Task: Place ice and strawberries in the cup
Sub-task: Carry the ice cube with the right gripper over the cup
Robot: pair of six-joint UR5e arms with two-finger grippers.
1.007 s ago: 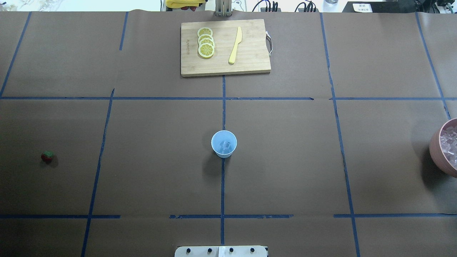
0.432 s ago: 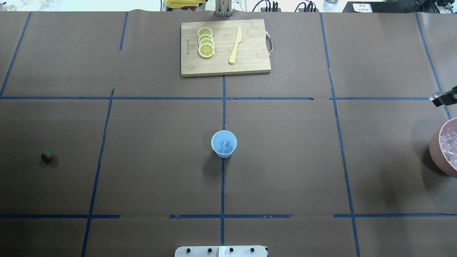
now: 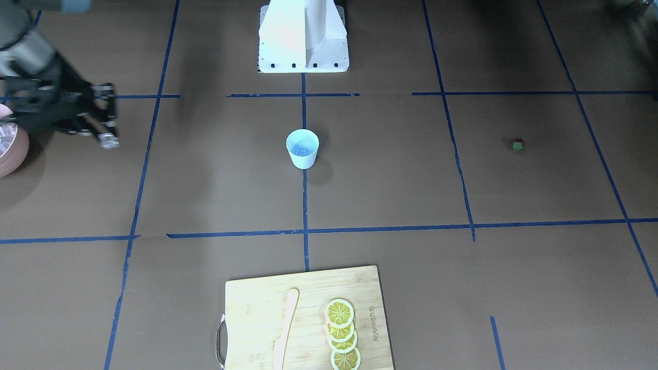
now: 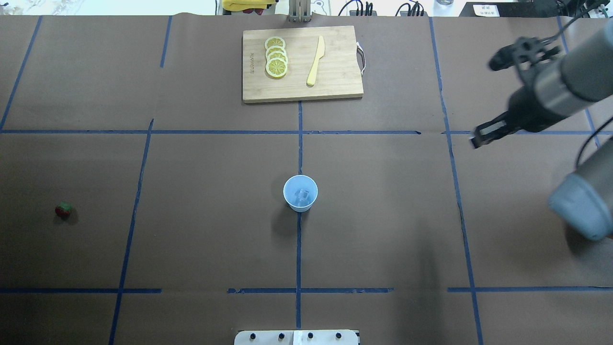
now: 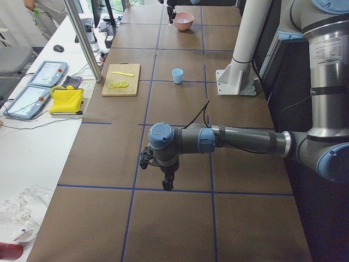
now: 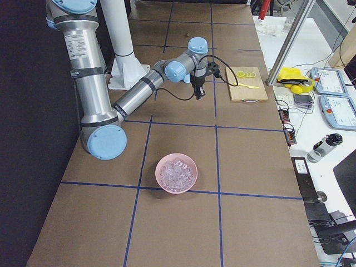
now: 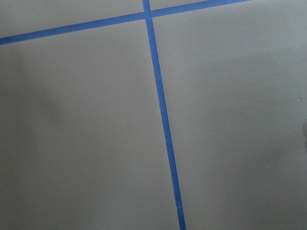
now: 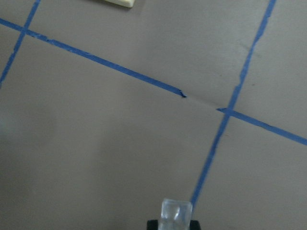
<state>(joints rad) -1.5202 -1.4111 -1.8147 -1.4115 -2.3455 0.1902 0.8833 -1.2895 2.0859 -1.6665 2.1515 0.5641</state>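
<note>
Our right gripper [image 4: 477,140] pinches one clear, squarish ice cube [image 8: 176,214] between fingertips closed on it, above the brown paper [image 8: 96,143]. We see the cup [image 4: 300,192] standing upright, mouth up, pale blue, with ice [image 4: 302,195] inside, well apart toward the robot's left; the red, green-capped strawberry [image 4: 63,210] lies far beyond that. Our left gripper [image 5: 166,183] hangs still above the table; we cannot tell how it stands, open or closed. Print on the cutting board [image 4: 335,72] is too small to read.
</note>
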